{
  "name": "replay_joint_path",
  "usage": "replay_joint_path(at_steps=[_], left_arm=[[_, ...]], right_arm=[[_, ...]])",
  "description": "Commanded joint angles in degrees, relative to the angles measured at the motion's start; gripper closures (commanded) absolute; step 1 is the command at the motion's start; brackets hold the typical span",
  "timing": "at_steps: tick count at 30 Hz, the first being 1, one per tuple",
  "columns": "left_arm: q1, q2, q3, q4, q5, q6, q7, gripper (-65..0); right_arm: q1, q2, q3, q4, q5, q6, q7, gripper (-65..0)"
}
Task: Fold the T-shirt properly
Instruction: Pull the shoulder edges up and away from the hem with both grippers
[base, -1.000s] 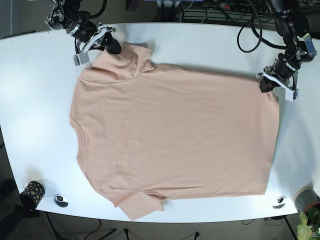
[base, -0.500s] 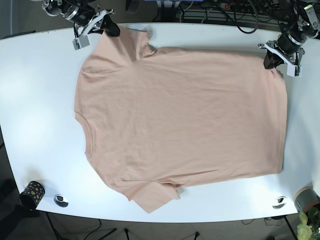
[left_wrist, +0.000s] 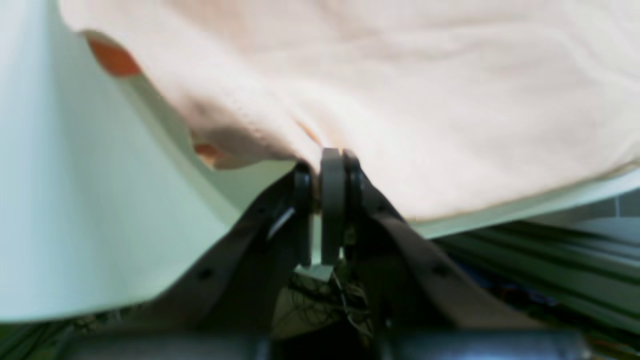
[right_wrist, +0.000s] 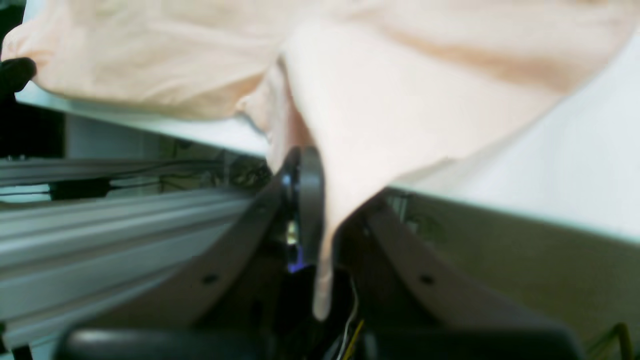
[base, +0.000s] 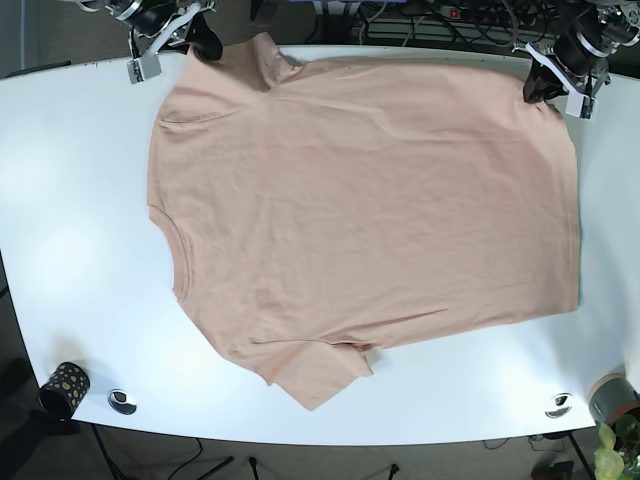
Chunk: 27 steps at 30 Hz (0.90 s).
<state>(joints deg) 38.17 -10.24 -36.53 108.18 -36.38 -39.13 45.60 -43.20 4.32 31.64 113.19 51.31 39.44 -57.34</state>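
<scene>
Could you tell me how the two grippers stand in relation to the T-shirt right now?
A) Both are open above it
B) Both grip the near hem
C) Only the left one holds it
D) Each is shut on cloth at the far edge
D: the left gripper and the right gripper each pinch the T-shirt at the table's far edge, and both wrist views show closed fingers on cloth.
</scene>
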Motion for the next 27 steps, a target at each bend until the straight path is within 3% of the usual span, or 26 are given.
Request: replay_joint_path(at_steps=[1,12,18,27], left_arm=[[-1.47,-0.71,0.97,2.10,-1.20,-0.87,-1.08,0.0],[-8.94,-0.71,3.79,3.42,-1.20,-0.73,-0.99,0.0],[-14.39,-0.71,3.43,3.07,-1.03,2.70,4.29,0.0],[-16.94,-0.71,3.35,3.16,-1.20,3.31,6.04,0.0]], right_arm=[[1.05,0.47,0.32,1.06,2.62,0.56,1.21,0.0],[10.98,0.56,0.14,0.70,2.10,0.56,0.86,0.0],[17.13,0.65,0.05,-0.35,1.31,0.56,-0.37,0.0],[26.63,0.65,0.05,-5.36,-0.28,0.56,-3.45,0.0]])
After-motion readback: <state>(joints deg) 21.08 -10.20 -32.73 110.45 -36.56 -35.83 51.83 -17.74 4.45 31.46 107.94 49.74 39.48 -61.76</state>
